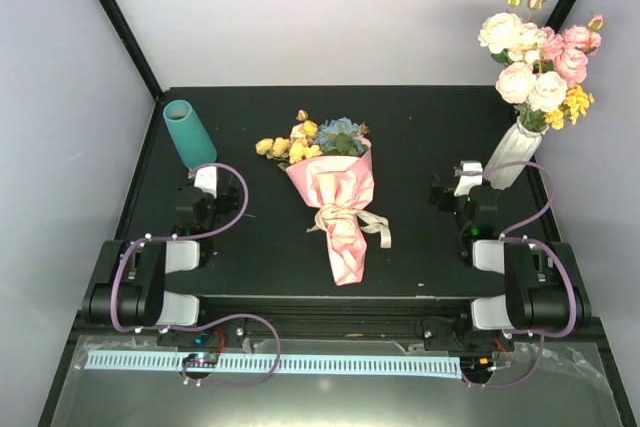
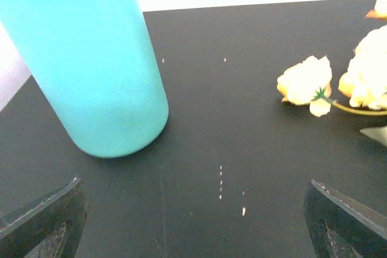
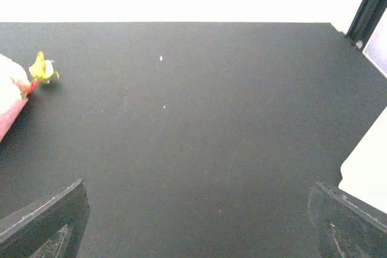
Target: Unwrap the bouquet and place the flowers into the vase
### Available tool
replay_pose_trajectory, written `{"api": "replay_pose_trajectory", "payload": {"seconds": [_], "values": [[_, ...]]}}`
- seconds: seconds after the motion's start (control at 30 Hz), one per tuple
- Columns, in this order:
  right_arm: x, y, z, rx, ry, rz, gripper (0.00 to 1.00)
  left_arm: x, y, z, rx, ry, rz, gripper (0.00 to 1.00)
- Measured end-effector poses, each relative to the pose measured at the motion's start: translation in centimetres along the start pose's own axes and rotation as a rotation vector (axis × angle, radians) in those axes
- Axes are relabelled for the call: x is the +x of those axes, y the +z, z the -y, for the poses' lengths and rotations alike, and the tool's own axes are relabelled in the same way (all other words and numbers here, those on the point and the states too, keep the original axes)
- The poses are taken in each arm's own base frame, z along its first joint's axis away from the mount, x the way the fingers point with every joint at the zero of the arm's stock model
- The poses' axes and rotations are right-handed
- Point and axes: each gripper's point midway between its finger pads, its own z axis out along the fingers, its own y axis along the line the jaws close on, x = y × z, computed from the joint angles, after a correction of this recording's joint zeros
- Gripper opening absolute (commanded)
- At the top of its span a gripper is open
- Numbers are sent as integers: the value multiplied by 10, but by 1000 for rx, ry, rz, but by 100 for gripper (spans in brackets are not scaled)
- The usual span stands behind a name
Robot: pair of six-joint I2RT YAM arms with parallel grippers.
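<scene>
One bouquet (image 1: 340, 209) lay flat near the middle of the black tabletop (image 1: 420, 127), its heads pointing to the far side and its tapered tail toward the near edge. It was wrapped in one sheet of crinkled pink paper (image 1: 350, 247), cinched at the waist by one beige ribbon (image 1: 352, 220) tied in a bow. The flowers (image 1: 318, 140) showed only as a cluster spilling from the far end: several small yellow roses to the left, one blue-green tuft in the middle, and a peach head or two (too small to count surely). One teal vase (image 1: 189, 133) stood at the far left of the tabletop, mouth up, well apart from the bouquet. Two arms (image 1: 150, 277) sat at the near edge, one on each side of the bouquet. The left hand (image 1: 206, 180) rested just on the near side of the teal vase, its two fingers (image 2: 42, 222) spread wide with only bare tabletop between them. In its wrist view the vase rose at the far left and one whole yellow rose (image 2: 305, 81) lay to the far right. The right hand (image 1: 468, 175) was likewise spread wide, its two fingers gripping nothing, with one small yellow bud (image 3: 42, 69) at the far left of its view beside the paper's edge. Just to its far right stood one white vase (image 1: 512, 155) holding a larger rose bunch (image 1: 540, 57) of cream and pink.
</scene>
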Motion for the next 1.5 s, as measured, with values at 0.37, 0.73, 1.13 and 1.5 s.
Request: {"api": "replay_pose_trajectory", "payload": {"seconds": [0.37,0.73,1.13,1.5], "values": [[-25,1,2,5,-4,103,100,-42,-1,-1,-2,8,91,99],[-38,0,2,7,-8,144,100,-107,-50,-5,2,-178,109,99],[-126,-47,-8,-48,149,223,100,-123,-105,3,49,-459,-72,99],[-127,-65,-15,-68,428,3,100,-106,-118,85,407,-540,-322,91]]}}
